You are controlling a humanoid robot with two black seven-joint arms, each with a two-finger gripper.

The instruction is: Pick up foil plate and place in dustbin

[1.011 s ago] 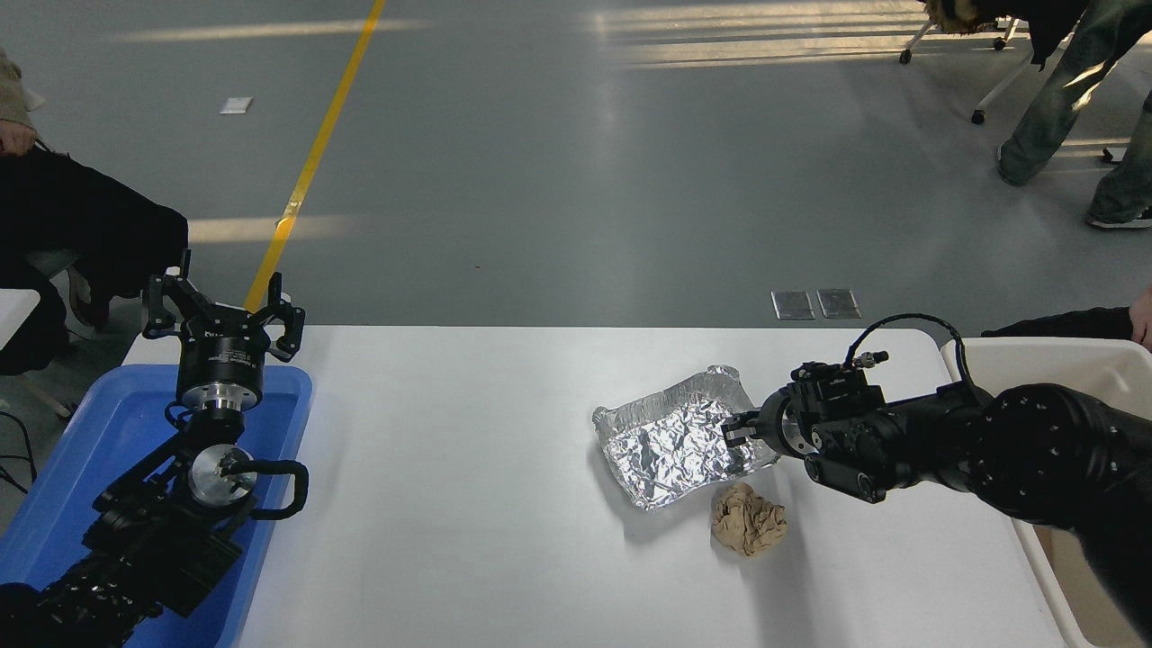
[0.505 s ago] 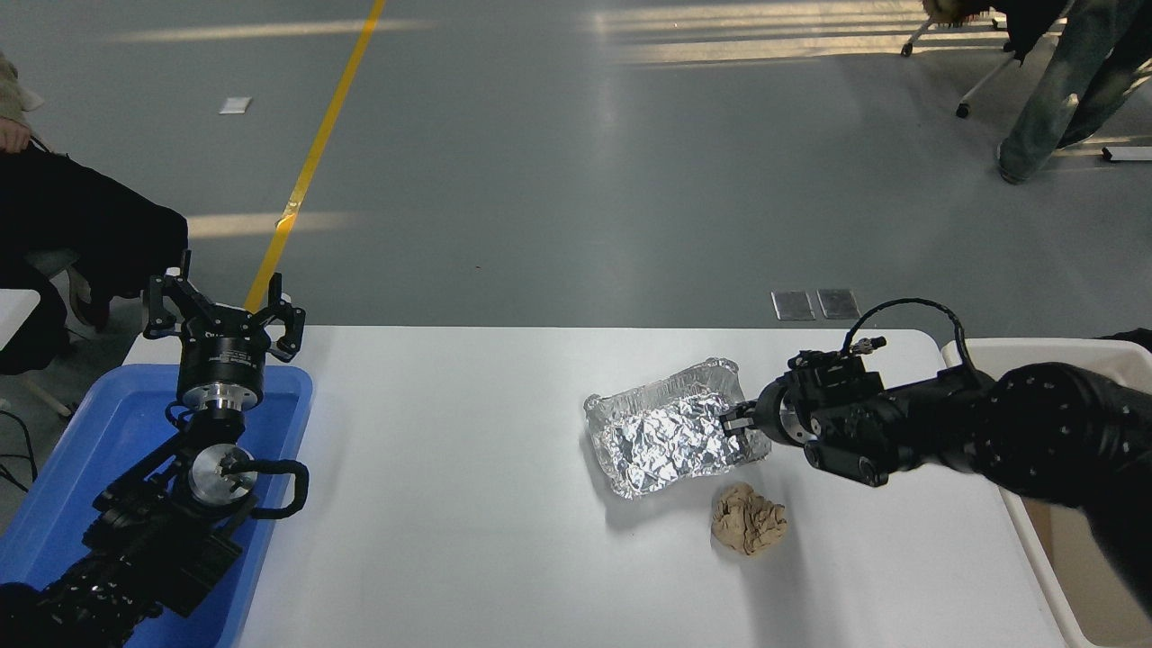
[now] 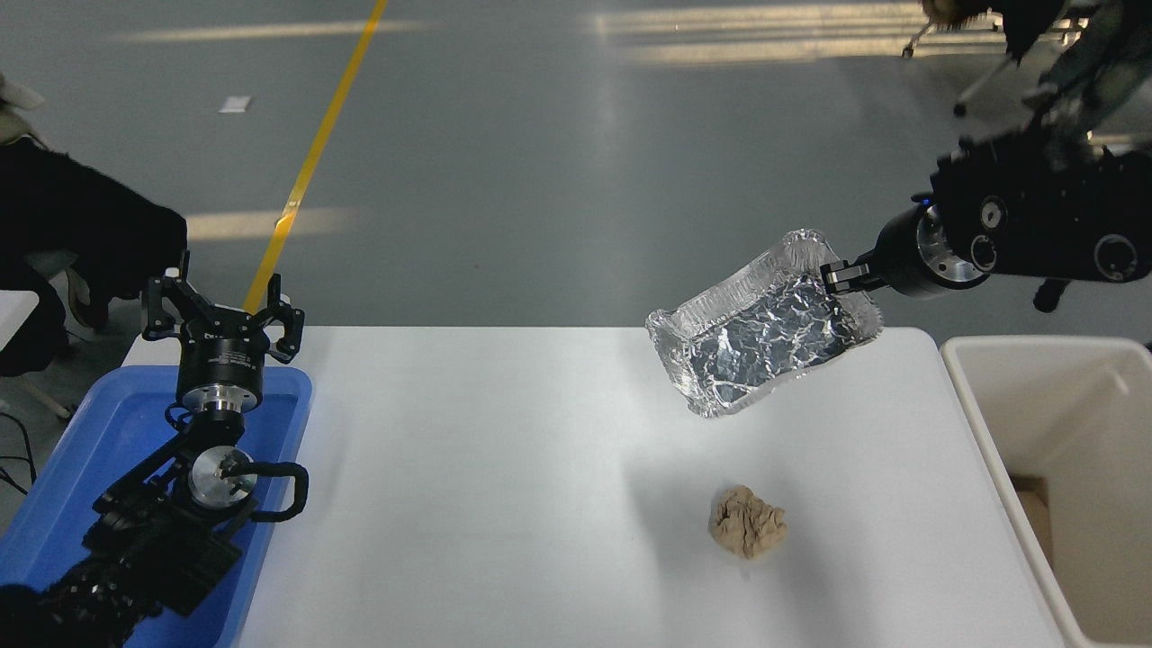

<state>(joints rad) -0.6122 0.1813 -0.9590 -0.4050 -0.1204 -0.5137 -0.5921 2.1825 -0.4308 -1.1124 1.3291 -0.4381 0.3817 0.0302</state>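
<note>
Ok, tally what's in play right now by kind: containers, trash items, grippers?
Containers: 2, the dustbin and blue tray
Trash items: 2, the foil plate and paper ball
Grippers: 2, left gripper and right gripper
Total: 6

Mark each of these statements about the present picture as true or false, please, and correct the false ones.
1. The right gripper holds the foil plate in the air. True.
2. The foil plate lies inside the dustbin. False: it hangs above the table, left of the bin.
3. The paper ball rests on the table. True.
4. The left gripper grips the paper ball. False: it is open, empty, above the blue tray.
</note>
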